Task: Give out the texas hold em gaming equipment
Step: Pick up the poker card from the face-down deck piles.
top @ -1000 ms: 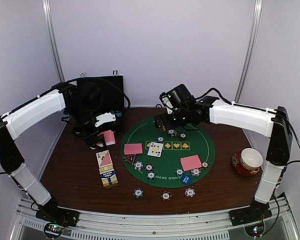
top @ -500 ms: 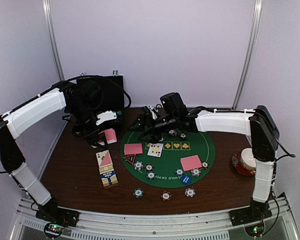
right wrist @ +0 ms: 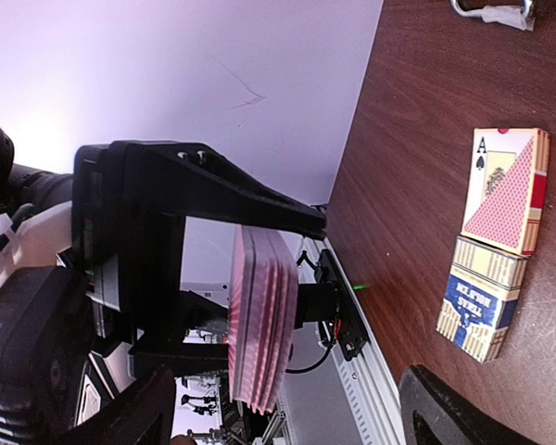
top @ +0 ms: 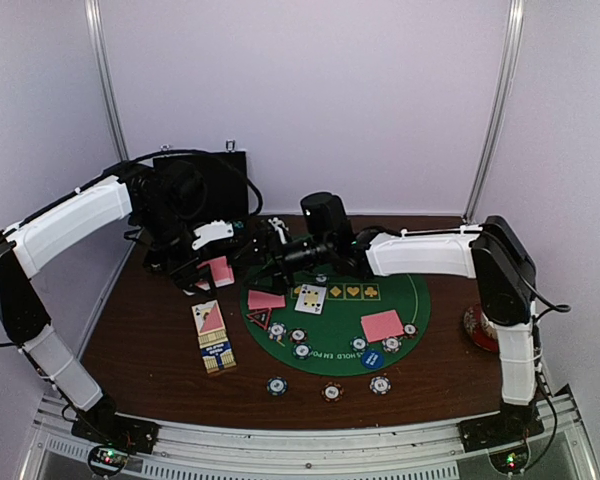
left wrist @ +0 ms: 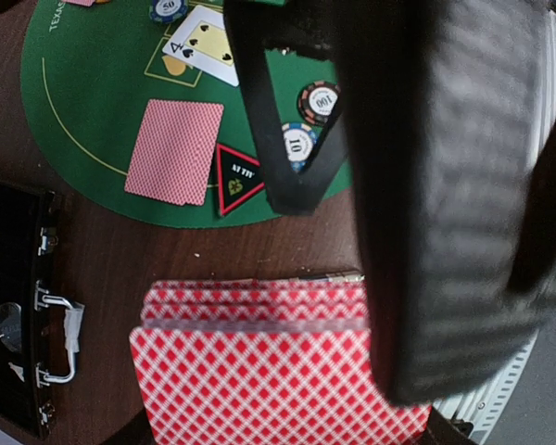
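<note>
1. Left gripper (top: 207,270) is seen clamped on a stack of pink-backed cards (left wrist: 259,371), above the table (top: 150,340), left of the green mat (top: 412,300).
2. Right gripper (top: 263,242) is spread wide, empty, just beside that stack.
3. Poker chips (top: 331,391) are noted on mat and table.

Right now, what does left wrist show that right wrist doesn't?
Left wrist only: a face-down pink-backed card, a black triangular marker with red edging and round edge-striped poker chips.
Right wrist only: the left hand seen from the side, and a playing-card box lying flat.
Both: the stack of pink-backed cards clamped in that hand, and the brown wooden table.
</note>
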Robot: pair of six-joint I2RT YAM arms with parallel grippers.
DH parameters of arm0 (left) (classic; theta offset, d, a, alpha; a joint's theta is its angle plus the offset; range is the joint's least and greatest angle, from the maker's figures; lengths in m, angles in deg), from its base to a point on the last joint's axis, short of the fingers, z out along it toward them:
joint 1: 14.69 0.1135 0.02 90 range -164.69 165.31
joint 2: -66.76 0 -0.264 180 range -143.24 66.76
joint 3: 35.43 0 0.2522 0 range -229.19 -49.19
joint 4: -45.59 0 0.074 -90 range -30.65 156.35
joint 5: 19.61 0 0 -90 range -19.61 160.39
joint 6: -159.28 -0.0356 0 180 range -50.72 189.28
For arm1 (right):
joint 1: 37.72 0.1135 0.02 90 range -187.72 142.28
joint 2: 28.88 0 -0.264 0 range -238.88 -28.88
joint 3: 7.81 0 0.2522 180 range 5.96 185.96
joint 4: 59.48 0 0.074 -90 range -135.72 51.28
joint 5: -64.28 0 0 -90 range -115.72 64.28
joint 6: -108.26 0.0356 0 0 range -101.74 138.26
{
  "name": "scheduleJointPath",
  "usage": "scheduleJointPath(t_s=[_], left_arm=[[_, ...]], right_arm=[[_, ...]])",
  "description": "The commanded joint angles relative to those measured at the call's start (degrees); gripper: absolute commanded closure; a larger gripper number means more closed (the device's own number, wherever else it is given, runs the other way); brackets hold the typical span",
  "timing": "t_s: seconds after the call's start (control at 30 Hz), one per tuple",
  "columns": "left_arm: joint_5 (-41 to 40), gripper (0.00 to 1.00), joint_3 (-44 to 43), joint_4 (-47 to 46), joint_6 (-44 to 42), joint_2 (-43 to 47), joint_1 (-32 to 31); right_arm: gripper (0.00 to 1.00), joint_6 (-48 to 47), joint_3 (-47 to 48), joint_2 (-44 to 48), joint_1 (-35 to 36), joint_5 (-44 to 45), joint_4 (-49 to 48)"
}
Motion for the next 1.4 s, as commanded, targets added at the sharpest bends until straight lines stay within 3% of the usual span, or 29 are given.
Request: scheduleJointPath(t_s=[0.0,0.4,0.73,1.37], left_arm=[[1.77,0.93,-2.26,-0.33,-0.38,-0.43,0.19],[2.14,0.93,-2.53,-0.21,-0.26,-0.58,0.17],[2.12,0.93,-3.14,-0.02,-0.38,-0.64,0.15],[1.48,0.93,-2.98,0.26,-0.52,-0.74,0.15]], right_arm=[[0.14,2.74,3.87,-2.4,0.59,-1.26,-4.41],[0.18,5.47,10.71,-8.45,1.82,-2.15,-5.41],[0.27,5.24,13.41,-11.47,1.93,-4.2,-2.27],[0.5,1.41,7.4,-4.45,-1.9,-4.29,1.88]])
